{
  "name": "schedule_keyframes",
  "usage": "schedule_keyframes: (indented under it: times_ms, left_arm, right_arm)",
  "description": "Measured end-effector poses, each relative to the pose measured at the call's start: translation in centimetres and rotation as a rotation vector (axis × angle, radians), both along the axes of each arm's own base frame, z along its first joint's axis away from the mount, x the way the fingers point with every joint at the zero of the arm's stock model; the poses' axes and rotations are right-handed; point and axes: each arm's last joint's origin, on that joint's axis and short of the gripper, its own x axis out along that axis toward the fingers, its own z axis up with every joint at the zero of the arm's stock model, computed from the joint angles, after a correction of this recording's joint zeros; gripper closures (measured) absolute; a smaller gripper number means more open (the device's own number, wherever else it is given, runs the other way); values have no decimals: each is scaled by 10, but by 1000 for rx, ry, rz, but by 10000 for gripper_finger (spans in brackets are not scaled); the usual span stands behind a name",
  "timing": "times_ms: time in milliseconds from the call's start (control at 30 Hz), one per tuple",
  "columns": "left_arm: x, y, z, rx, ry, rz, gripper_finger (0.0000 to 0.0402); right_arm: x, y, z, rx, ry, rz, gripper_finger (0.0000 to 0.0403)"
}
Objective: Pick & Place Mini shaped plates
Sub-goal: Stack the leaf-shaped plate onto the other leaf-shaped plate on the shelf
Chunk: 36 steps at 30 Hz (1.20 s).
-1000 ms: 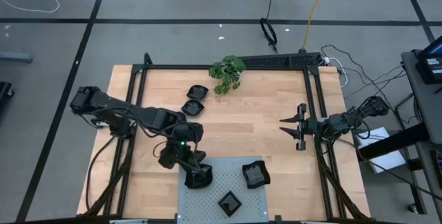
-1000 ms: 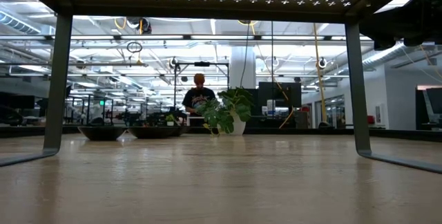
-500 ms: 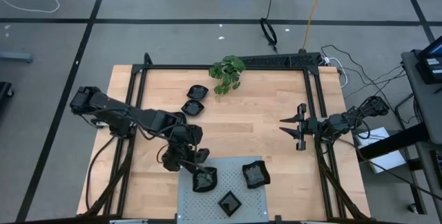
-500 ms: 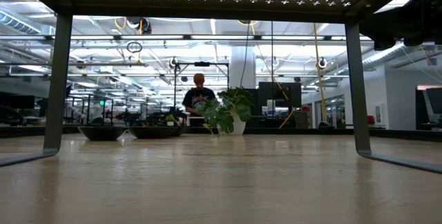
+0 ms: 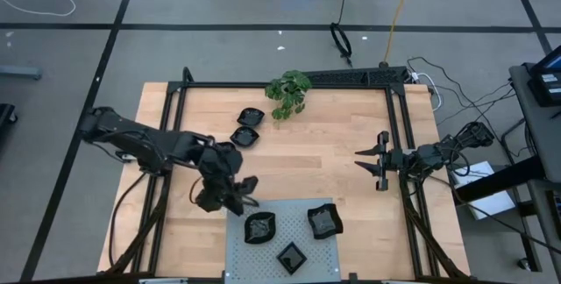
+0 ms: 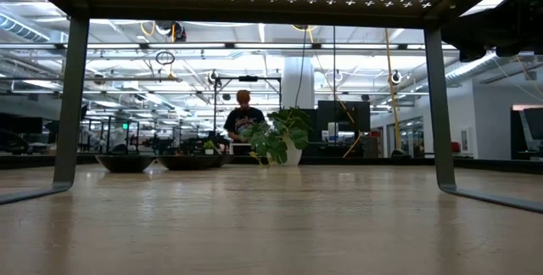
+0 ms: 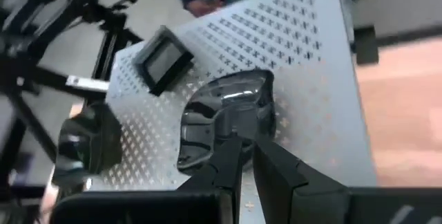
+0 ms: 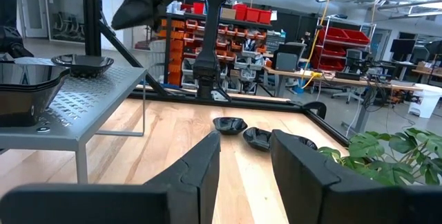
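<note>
Glossy black plate (image 5: 259, 227) rests on the grey perforated panel (image 5: 235, 253) at the near edge; left gripper (image 5: 244, 195), jaws narrow and empty, should lift clear; right gripper (image 5: 372, 160) waits part-open at right.

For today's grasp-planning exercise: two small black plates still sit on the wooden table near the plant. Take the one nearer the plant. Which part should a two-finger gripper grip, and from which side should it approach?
Probably grip the raised rim of the plate nearer the plant, coming from above. It lies flat and shallow on the table, so only its rim stands clear. Take the edge facing away from the second plate, which sits close beside it, and away from the plant.
</note>
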Motion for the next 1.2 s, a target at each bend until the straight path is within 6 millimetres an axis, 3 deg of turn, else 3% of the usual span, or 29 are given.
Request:
schedule_keyframes:
  times_ms: [100, 233, 333, 433, 567, 667, 900, 1067, 1200]
  left_arm:
    - [-10, 4, 10, -63, 55, 87, 360]
    - [-13, 13, 20, -215, 203, 341, 360]
    - [-7, 28, 23, -322, 264, 476, 360]
    - [5, 41, 22, -512, 273, 475, 360]
    - [14, 60, -5, -715, 285, 501, 360]
    - [7, 78, -32, -817, 289, 720, 360]
    - [-33, 106, -51, -1099, 22, 1330, 360]
    - [-63, 103, -58, -1103, -265, 1643, 360]
    - [-80, 95, -66, -1035, -464, 1794, 360]
  right_arm:
    - [0, 0, 0, 0, 0, 0, 284]
    - [0, 0, 0, 0, 0, 0, 284]
    - [0, 0, 0, 0, 0, 0, 284]
    - [0, 0, 0, 0, 0, 0, 284]
    - [0, 0, 0, 0, 0, 0, 284]
    - [0, 0, 0, 0, 0, 0, 284]
    - [0, 0, 0, 0, 0, 0, 284]
    - [0, 0, 0, 0, 0, 0, 284]
    - [0, 0, 0, 0, 0, 0, 284]
